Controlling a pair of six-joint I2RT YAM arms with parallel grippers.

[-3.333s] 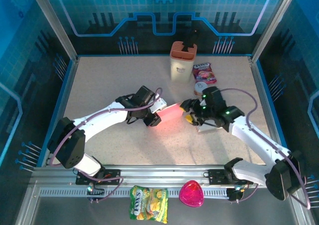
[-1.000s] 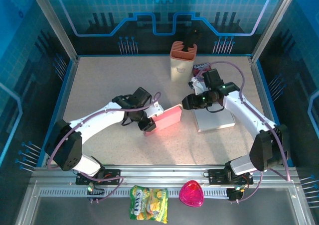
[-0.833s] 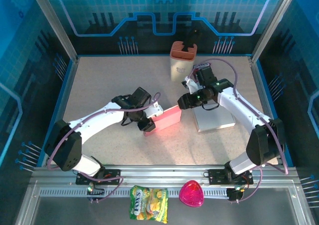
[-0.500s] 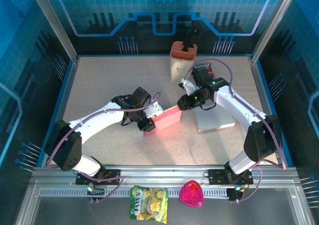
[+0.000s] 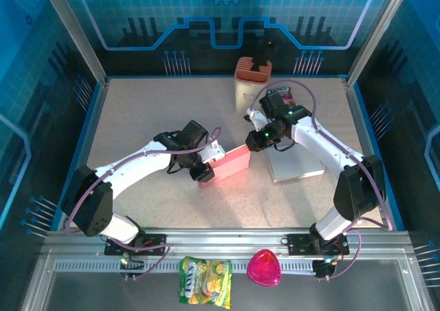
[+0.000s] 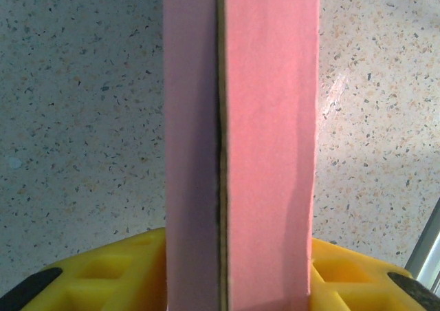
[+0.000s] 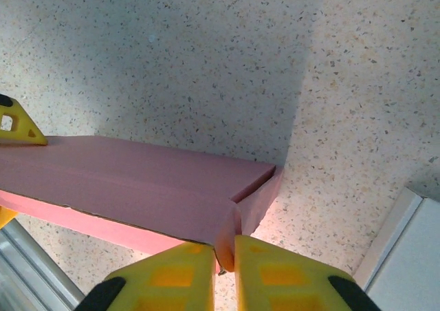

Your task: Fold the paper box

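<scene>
pink box (image 6: 240, 139) btwn yellow fingers (image 6: 96, 276), speckled table (image 6: 82, 118)

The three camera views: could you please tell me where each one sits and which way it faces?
Top external: above and behind the left arm and right arm, looking down on the table; both in view.
Left wrist: on the left arm, looking along the paper box to the table; the left gripper clamps it.
Right wrist: on the right arm, looking down at the box's end flap, pinched by the right gripper.
Shared: both wrist views see that box.
</scene>
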